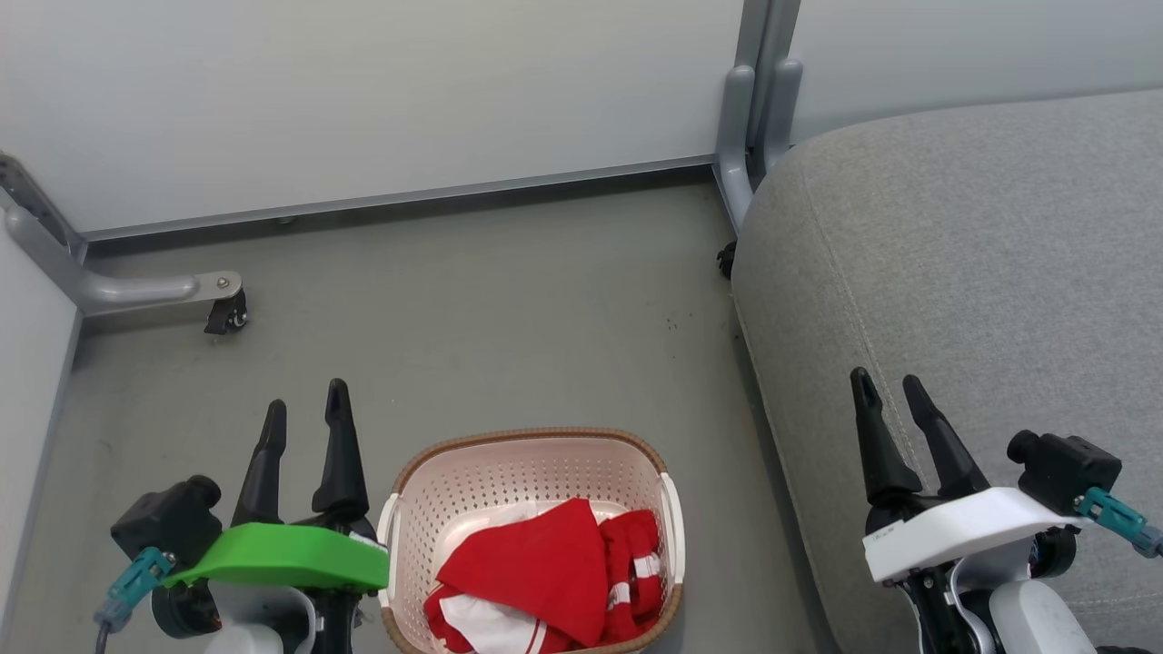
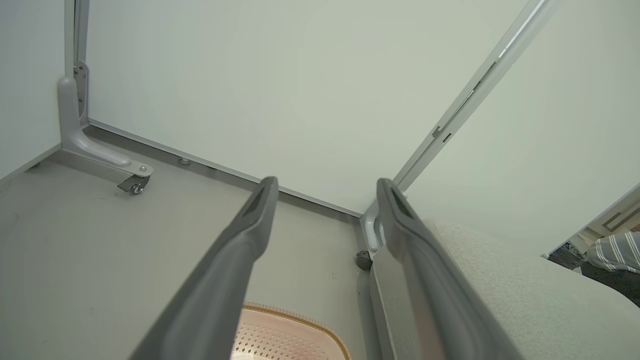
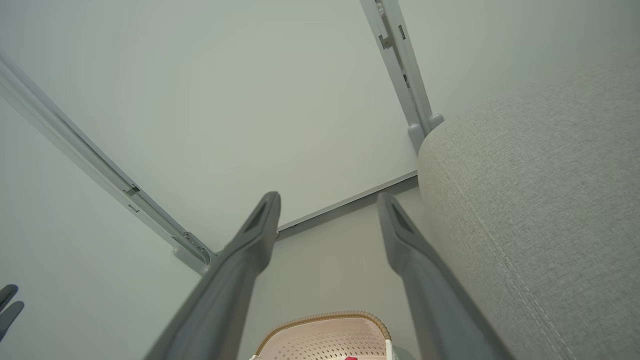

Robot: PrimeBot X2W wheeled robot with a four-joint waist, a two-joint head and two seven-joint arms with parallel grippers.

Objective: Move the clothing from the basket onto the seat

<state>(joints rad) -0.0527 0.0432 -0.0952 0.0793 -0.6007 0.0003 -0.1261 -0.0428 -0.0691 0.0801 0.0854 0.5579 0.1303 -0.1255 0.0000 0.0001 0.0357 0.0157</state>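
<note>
Clothing (image 1: 545, 572) sits in the basket (image 1: 509, 477), none yet on the seat (image 1: 954, 272); left gripper (image 1: 307, 397) and right gripper (image 1: 885, 379) hover parted, empty

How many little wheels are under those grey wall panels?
2. The left wheel is far left, beyond the left end effector; the right wheel is beside the seat, at its far corner. More may be hidden.
</note>
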